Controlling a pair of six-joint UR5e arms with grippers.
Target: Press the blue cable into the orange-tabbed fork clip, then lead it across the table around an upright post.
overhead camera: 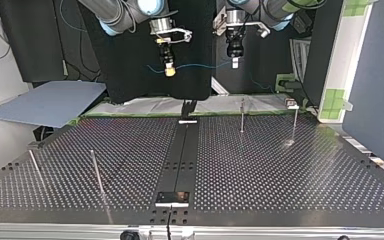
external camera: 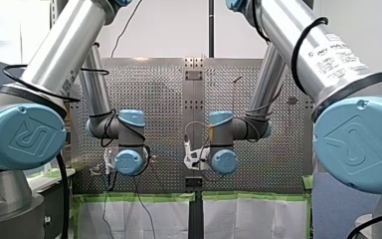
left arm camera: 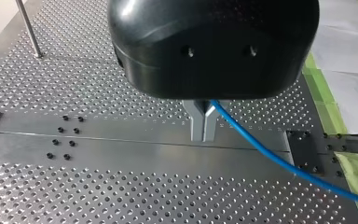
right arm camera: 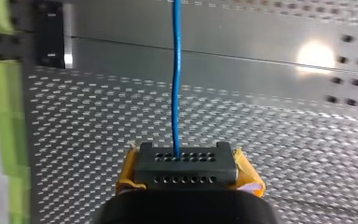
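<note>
A thin blue cable (overhead camera: pixel 195 65) hangs in a shallow sag between my two grippers, above the table's far edge in the top view. My left gripper (overhead camera: pixel 235 62), black with metal fingers, is shut on one end; in the left wrist view the blue cable (left arm camera: pixel 270 156) leaves its closed fingertips (left arm camera: pixel 203 133) and runs off to the side. My right gripper (overhead camera: pixel 169 70) is shut on the other end; the blue cable (right arm camera: pixel 176 70) runs straight ahead over the perforated plate. The orange-tabbed clip shows at my right gripper's fingertips in the right wrist view.
Thin upright posts stand on the perforated table: two near the front left (overhead camera: pixel 96 170) (overhead camera: pixel 34 167) and two at the back right (overhead camera: pixel 242 115) (overhead camera: pixel 295 122). A dark rail (overhead camera: pixel 182 150) runs down the table's middle. A blue-grey sheet (overhead camera: pixel 50 102) lies off the back left.
</note>
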